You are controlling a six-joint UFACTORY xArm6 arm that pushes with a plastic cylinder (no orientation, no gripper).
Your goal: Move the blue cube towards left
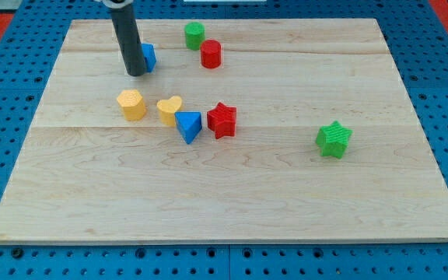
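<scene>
The blue cube sits near the view's top left of the wooden board, partly hidden behind the dark rod. My tip rests on the board just to the left of and in front of the cube, touching or nearly touching it.
A green cylinder and a red cylinder stand to the right of the cube. Lower down are a yellow hexagonal block, a yellow heart, a blue triangular block and a red star. A green star lies at the right.
</scene>
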